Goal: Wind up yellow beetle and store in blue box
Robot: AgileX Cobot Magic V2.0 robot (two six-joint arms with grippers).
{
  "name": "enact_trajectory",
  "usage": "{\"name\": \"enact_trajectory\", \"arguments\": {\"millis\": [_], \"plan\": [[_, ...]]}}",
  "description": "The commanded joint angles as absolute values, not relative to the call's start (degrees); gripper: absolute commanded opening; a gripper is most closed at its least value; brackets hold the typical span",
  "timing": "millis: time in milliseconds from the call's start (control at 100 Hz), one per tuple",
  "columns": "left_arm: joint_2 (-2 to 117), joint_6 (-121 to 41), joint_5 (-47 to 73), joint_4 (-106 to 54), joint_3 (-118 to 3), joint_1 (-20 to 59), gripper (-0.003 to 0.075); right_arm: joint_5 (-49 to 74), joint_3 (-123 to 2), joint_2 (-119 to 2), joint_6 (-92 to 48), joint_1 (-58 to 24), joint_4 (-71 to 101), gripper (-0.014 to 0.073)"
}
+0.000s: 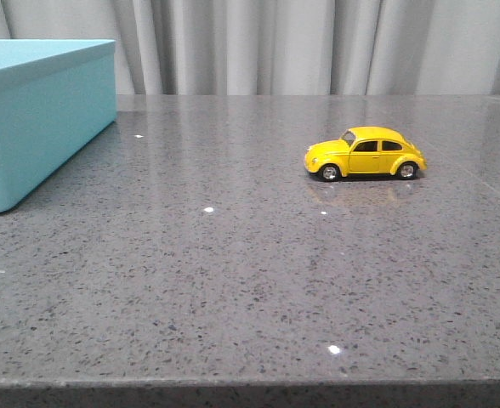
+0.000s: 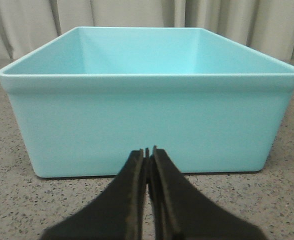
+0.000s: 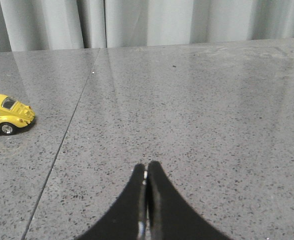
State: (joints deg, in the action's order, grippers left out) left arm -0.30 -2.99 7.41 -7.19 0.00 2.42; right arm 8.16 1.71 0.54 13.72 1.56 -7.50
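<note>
The yellow beetle (image 1: 365, 153) stands on its wheels right of the table's middle, nose to the left. It also shows at the edge of the right wrist view (image 3: 7, 119), tail toward the camera. The blue box (image 1: 37, 119) stands open at the far left; its near wall fills the left wrist view (image 2: 147, 125). My left gripper (image 2: 148, 151) is shut and empty, just short of the box wall, low over the table. My right gripper (image 3: 146, 166) is shut and empty over bare table, well apart from the beetle. Neither gripper shows in the front view.
The grey speckled stone tabletop (image 1: 233, 280) has a seam line (image 3: 62, 145) running past the beetle. A pale curtain (image 1: 318, 42) hangs behind the table. The table's front edge (image 1: 250, 384) is close to the camera.
</note>
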Motion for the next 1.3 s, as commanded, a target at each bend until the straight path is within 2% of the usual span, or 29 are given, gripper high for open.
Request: {"name": "enact_trajectory", "arguments": {"millis": [0, 970, 1290], "plan": [[-2.11, -2.58, 3.01, -7.68, 1.19, 2.51, -0.0019, 3.83, 0.72, 1.87, 13.26, 1.87, -7.7, -0.0058], [-2.11, -2.58, 0.0, -7.57, 1.19, 2.51, -0.0018, 4.56, 0.72, 1.87, 13.26, 1.87, -8.14, -0.0058], [-2.11, -2.58, -4.21, -8.37, 1.19, 2.51, -0.0019, -4.25, 0.72, 1.87, 13.26, 1.87, -8.14, -0.0058]]}}
